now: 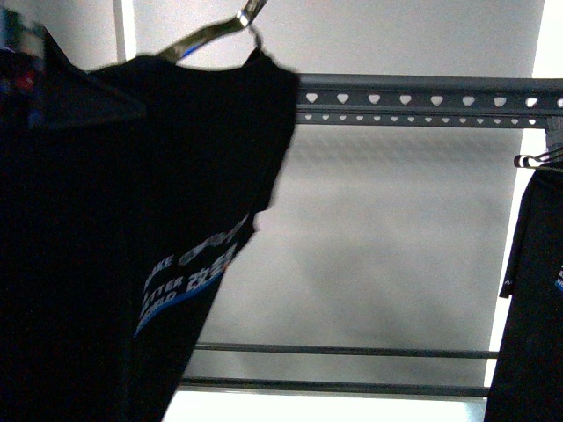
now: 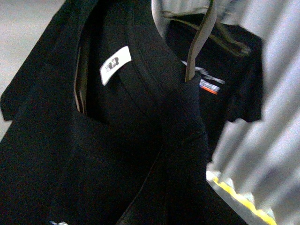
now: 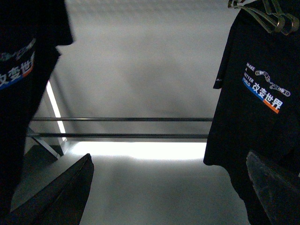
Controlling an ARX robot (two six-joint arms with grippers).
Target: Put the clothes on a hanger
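**Clothes.** The black T-shirt (image 1: pixel 114 246) is raised and fills the left half of the front view. Its silver wire hook (image 1: pixel 250 14) sits at the top edge of that view, higher than the rail and not touching it. White lettering over a blue swoosh (image 1: pixel 198 272) shows on the lower front. In the left wrist view the collar lies close to the camera, with a white label (image 2: pixel 115 65) inside it.

**Rack.** The grey rack (image 1: pixel 422 97) has a top rail punched with heart-shaped holes. The rail runs from behind the T-shirt's shoulder to the right edge. Two thin crossbars (image 1: pixel 343 352) lie low down, further back.

**Other shirt.** A second black shirt (image 1: pixel 532 299) hangs at the right end of the rail on its own hanger (image 3: pixel 269 16), well apart from the T-shirt.

**Right gripper.** The right gripper (image 3: pixel 168 157) faces the crossbars, between the two shirts. Its jaws are spread wide and hold nothing. The fingers (image 3: pixel 61 197) show at either side of the right wrist view.

**Left gripper.** The state of the left gripper's jaws cannot be told, as they cannot be made out against the black cloth.
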